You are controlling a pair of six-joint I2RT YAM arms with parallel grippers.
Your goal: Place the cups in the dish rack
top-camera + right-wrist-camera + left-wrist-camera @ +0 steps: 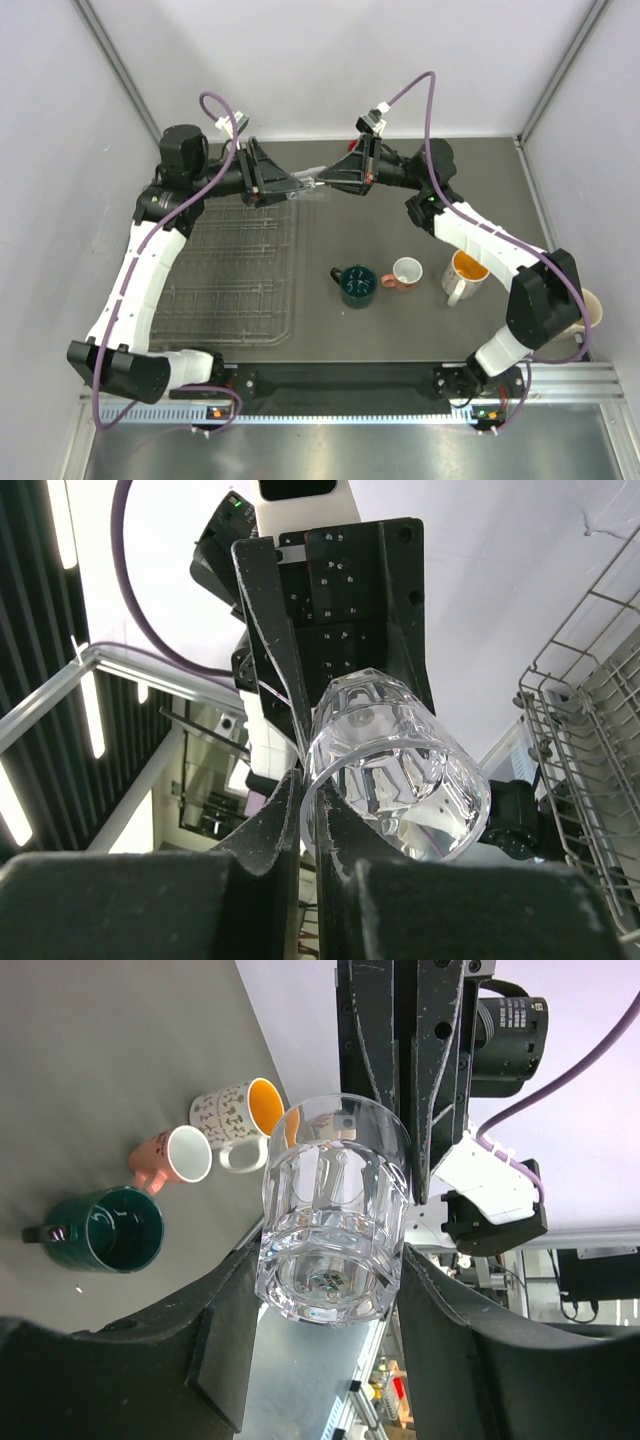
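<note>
Top view only: clear glass (311,185) hangs above dish rack (200,300) far edge, between both arms. Right wrist view: right gripper (310,800) pinches its rim wall. Left wrist view: left gripper (330,1290) jaws flank the thick, faceted base; contact cannot be told.

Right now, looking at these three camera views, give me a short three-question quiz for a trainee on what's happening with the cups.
1. True or false: the green mug lies on its side.
2. What is the right gripper pinching? A the rim of the glass; B a mug handle; C a spoon.
3. Which mug stands nearest the rack?
Key: 1 false, it stands upright. 2 A. 3 the green one.
</note>
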